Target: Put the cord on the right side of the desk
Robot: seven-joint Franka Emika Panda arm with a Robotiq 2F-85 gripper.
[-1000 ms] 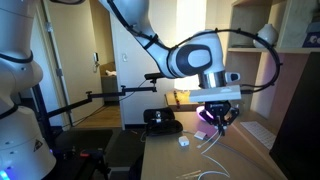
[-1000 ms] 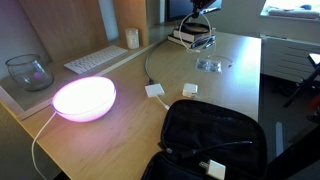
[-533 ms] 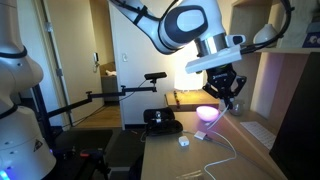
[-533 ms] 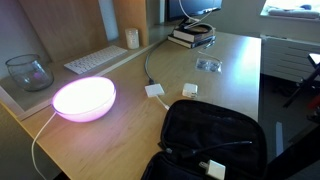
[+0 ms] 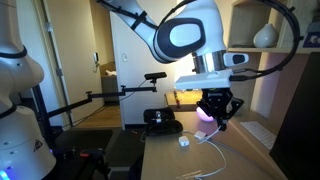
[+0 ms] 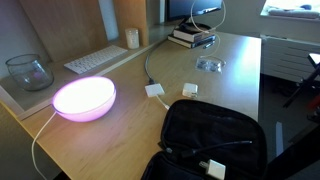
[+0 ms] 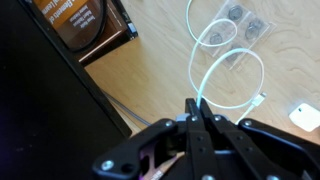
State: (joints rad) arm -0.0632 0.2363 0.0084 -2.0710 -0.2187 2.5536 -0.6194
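We are pinching the cord (image 7: 200,85) between the tips of the gripper (image 7: 195,112). The jaws are pressed almost together on the thin white line, with no gap showing in the wrist view. From the pinch the cord is dropping to the desk (image 7: 160,65) and hanging in loose loops. The far loop is touching or just beside the clear plastic packets (image 7: 240,20), and the plug end is hanging in the air.

We are judging this to be the carry, with most of the cord already off the wood. To do it well, we are planning to rise first so the loops stay free rather than drag the packets along. Then we are planning to travel slowly, since so thin a cable may slip out of the pinch. The book (image 7: 85,20) at the left of the wrist view needs a wide berth. At the desk's right side we should be lowering until the slack piles on bare wood, and only then parting the jaws.

As for containers, in an exterior view the glass bowl (image 6: 28,70) is sitting at the far left, and we cannot tell whether anything is in it. Past the glowing lamp (image 6: 84,97), the black bag (image 6: 215,125) is lying unzipped — a white charger (image 6: 215,167) and a bit of cable are showing inside.
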